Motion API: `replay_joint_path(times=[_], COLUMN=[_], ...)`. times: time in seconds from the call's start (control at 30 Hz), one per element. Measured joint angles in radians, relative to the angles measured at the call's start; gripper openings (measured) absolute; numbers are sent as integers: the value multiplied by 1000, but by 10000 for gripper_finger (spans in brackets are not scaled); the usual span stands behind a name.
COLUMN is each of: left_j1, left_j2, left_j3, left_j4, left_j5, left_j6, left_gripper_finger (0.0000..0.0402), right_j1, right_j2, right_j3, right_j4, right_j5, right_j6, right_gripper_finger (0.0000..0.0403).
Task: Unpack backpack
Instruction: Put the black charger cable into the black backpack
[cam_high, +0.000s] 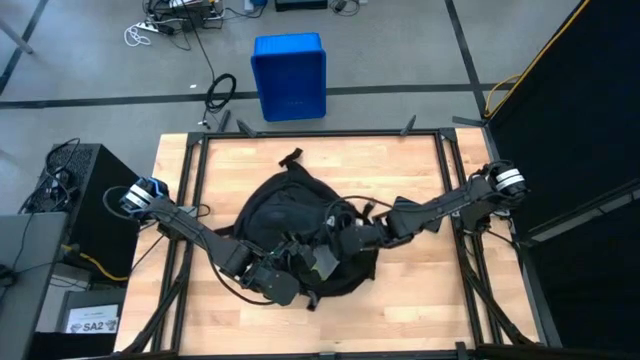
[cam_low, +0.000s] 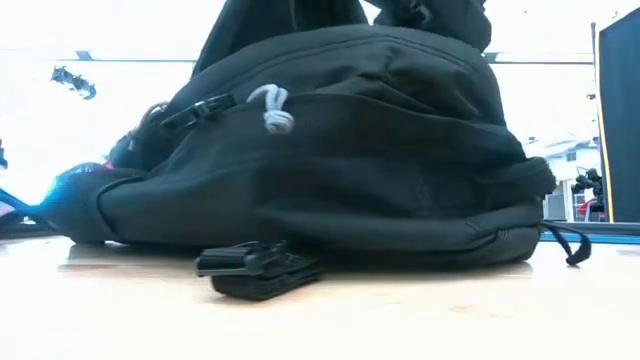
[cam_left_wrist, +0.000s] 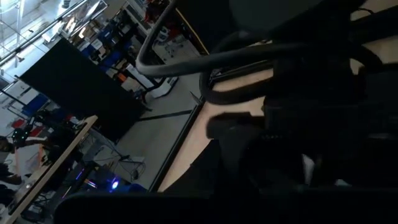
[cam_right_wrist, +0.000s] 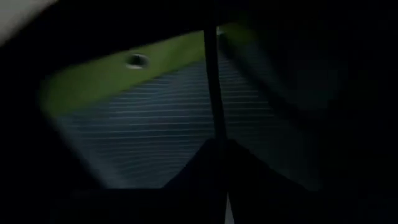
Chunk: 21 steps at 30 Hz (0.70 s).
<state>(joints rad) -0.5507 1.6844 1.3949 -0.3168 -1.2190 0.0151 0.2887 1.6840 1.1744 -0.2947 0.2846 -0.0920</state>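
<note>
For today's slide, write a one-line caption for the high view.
Seen from above: both arms reach into a black backpack on the wooden table, with a blue bin on the floor beyond.

Grey floor (cam_high: 400, 50) w/ dark seam lines beyond wooden table (cam_high: 420, 180). Blue plastic bin (cam_high: 289, 75) on floor near table's far edge; cables (cam_high: 170, 25) at far left. Black cabinet (cam_high: 95, 205) at left, black panel (cam_high: 570, 110) at right. Bright, washed-out backlight in low view.

A robotics lab or workshop: a wooden desk (cam_high: 420, 300) in a black metal frame on grey concrete floor, loose cables (cam_high: 170, 25) at upper left, a blue plastic bin (cam_high: 290, 75) at top centre, equipment racks beyond.
</note>
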Motion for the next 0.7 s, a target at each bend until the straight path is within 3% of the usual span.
replay_joint_path(times=[0.17,0.4,0.57,0.7], left_j1=[0,-1,-1,-1], left_j2=[0,-2,-6,-6], left_j3=[0,0,0,0], left_j4=[-2,-72,-181,-213], left_j5=[0,-1,-6,-6], left_j6=[-1,-59,-177,-219], left_gripper_finger=[0,0,0,0], right_j1=[7,56,92,129], right_j2=[0,-31,-134,-248], right_j3=[0,0,0,0], right_j4=[-3,-67,-189,-292], right_j5=[-103,-105,-102,-45], right_j6=[-16,-51,17,90], right_gripper_finger=[31,153,236,277])
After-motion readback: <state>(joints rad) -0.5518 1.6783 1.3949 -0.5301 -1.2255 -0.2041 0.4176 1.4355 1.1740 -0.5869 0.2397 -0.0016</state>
